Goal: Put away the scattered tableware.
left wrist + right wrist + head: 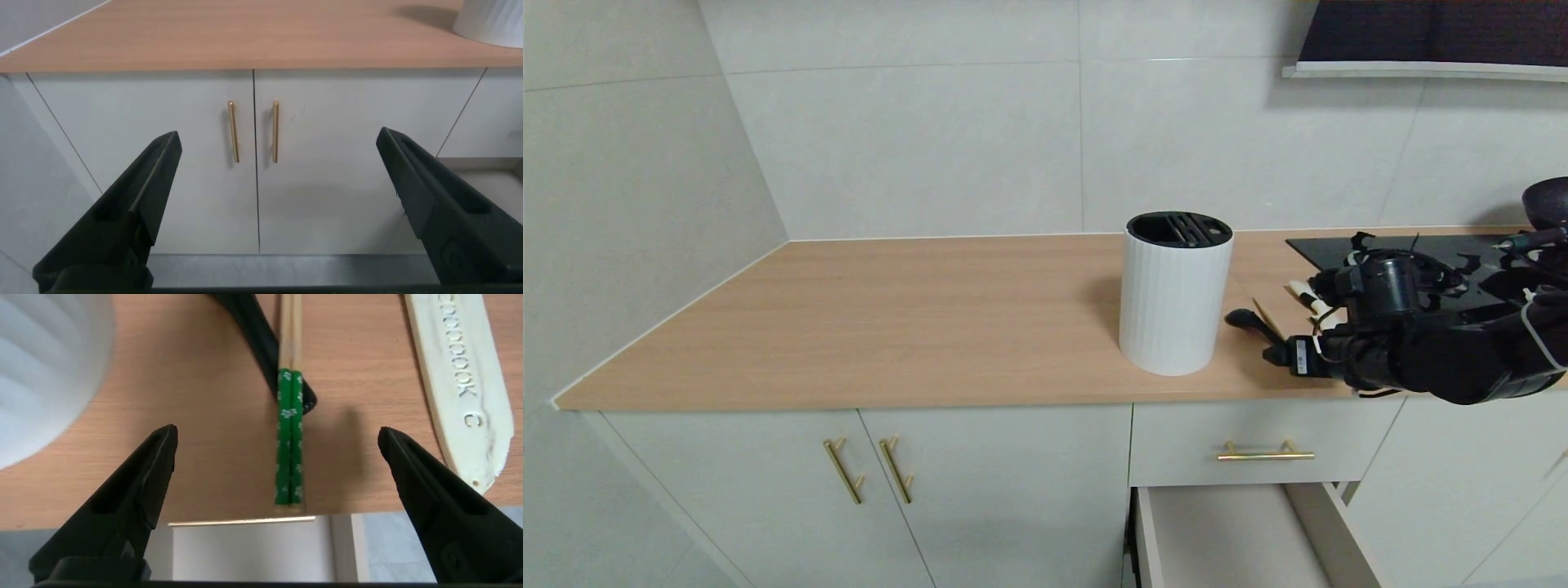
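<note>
The right wrist view brings close the green-tipped wooden chopsticks [289,433], lying on the wooden countertop [163,474] right of the white ribbed utensil holder [41,367]. Beside them is a cream handle [462,384] with raised lettering. The right gripper [278,510] hangs over them, fingers spread. The left gripper [278,216], also spread, faces the white cabinet doors [343,163].

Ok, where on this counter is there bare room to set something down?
The wood counter is bare from the left wall to the white holder. It is crowded between the holder and the black hob: the black utensil, the chopsticks and a white utensil lie close together there, under the open right gripper.
</note>
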### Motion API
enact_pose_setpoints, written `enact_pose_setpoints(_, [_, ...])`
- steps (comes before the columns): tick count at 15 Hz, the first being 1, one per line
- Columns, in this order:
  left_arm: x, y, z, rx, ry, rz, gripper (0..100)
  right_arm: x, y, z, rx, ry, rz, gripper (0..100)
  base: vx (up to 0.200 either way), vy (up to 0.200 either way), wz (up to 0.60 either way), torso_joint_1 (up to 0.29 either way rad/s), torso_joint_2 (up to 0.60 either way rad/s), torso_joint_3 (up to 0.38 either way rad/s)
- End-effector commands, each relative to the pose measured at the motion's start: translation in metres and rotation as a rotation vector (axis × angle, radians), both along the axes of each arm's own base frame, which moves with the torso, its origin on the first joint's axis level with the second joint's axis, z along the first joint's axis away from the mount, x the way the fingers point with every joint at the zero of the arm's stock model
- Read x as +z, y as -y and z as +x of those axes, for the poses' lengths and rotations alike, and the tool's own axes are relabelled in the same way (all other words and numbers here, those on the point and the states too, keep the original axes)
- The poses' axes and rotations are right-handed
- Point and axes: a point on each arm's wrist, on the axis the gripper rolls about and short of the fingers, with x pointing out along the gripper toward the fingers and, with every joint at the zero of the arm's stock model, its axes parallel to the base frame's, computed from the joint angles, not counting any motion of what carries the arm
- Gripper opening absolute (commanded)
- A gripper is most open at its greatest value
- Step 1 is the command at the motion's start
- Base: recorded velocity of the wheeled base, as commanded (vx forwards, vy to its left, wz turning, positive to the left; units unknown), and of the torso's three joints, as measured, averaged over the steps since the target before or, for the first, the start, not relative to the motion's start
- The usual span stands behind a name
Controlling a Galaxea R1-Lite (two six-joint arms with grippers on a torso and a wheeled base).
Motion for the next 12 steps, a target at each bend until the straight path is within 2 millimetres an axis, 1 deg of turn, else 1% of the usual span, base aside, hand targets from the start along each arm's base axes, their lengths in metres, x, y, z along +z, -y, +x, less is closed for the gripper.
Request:
enact_pose_setpoints(1, [0.0, 0.0, 0.0, 0.0, 0.0, -0.001, 100, -0.007, 0.0023, 0.0033, -0.006, -0.018, -0.003, 100, 0.0, 0.0, 0.0, 0.0, 0.0, 0.0])
enact_pose_setpoints(6, [0.0, 0.0, 0.0, 0.0, 0.0, -0.001, 100, -0.0125, 0.002, 0.0051, -0.006, -0.033, -0.006, 100, 0.0, 0.0, 0.0, 0.0, 0.0, 0.0])
enact_pose_setpoints(7, [0.0, 0.0, 0.0, 0.0, 0.0, -0.001, 100, -0.0125, 0.002, 0.0051, -0.006, -0.033, -0.006, 0, 0.0, 0.0, 0.0, 0.0, 0.0, 0.0])
enact_pose_setpoints(12, [0.0, 0.0, 0.0, 0.0, 0.0, -0.001, 100, -0.0108, 0.002, 0.0046, -0.006, -0.028, -0.005, 0, 0.0, 0.0, 0.0, 0.0, 0.0, 0.0])
